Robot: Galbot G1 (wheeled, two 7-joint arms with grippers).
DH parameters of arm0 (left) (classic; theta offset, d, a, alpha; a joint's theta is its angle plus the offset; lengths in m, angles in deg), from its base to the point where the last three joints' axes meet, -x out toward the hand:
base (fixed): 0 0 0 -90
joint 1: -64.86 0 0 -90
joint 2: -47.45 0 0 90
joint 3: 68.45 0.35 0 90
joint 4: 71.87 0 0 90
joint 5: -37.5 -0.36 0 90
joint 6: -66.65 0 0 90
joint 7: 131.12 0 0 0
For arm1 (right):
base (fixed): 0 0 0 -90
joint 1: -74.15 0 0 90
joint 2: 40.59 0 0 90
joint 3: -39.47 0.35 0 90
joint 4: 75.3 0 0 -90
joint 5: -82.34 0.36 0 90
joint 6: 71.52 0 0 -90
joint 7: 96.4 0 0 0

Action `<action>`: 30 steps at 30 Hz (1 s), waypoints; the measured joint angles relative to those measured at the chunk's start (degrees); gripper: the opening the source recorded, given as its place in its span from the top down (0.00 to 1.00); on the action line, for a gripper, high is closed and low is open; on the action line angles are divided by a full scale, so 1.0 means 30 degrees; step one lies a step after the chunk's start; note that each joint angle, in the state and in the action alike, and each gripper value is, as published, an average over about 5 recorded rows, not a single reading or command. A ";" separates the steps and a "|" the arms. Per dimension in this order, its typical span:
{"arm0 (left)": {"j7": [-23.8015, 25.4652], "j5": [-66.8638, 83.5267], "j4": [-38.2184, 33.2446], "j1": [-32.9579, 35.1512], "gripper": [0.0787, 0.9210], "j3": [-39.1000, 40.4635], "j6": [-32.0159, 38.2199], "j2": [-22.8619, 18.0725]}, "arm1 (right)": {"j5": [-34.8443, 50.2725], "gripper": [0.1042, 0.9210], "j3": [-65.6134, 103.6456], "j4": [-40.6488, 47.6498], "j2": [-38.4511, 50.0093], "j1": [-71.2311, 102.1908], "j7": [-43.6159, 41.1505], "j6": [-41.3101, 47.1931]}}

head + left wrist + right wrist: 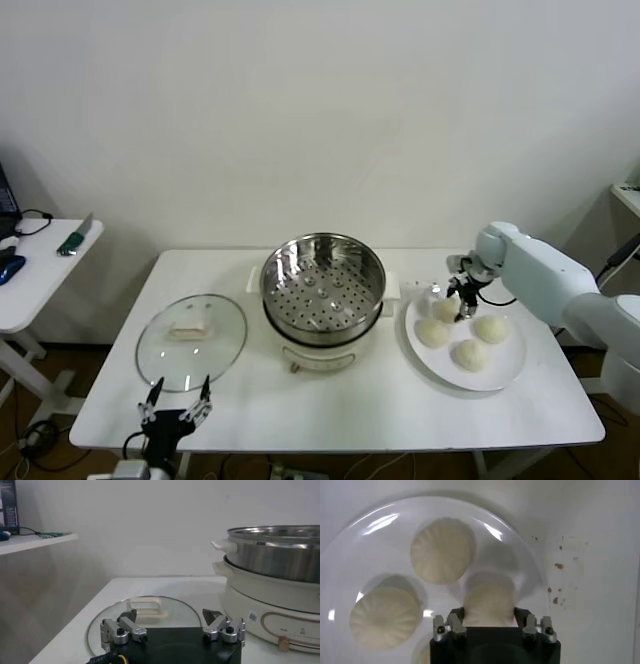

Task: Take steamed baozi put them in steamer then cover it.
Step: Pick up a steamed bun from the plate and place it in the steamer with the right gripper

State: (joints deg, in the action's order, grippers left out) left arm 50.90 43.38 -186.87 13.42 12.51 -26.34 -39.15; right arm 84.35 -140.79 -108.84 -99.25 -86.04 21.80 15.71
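My right gripper is over the white plate at the table's right. Its fingers press both sides of one steamed baozi, the bun at the back of the plate. I cannot tell whether that bun is lifted off the plate. Three more baozi lie on the plate, two of them showing whole in the right wrist view. The steel steamer stands empty in the middle on its white pot base. The glass cover lies flat at the left. My left gripper is open and empty in front of the cover.
The steamer's wall and the pot base rise beside my left gripper. A white side table with small items stands off the left end. Crumbs dot the table past the plate's rim.
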 measured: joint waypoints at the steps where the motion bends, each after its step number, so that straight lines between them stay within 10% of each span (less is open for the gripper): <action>1: 0.0000 -0.0006 0.0008 -0.0018 0.12 0.0005 -0.0001 0.0000 | 0.0156 0.32 -0.0207 -0.0250 0.0111 -0.0236 -0.0031 -0.0032; 30: -0.0109 0.0068 0.0374 -0.0328 0.12 0.0088 0.0282 0.0328 | 0.2202 0.32 -0.8676 -1.1293 -0.2525 -1.2651 0.2404 -0.8449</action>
State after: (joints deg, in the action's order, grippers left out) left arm 50.57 43.59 -185.75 12.44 12.77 -25.50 -38.17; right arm 90.96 -166.82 -142.72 -106.83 -123.99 29.01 -9.64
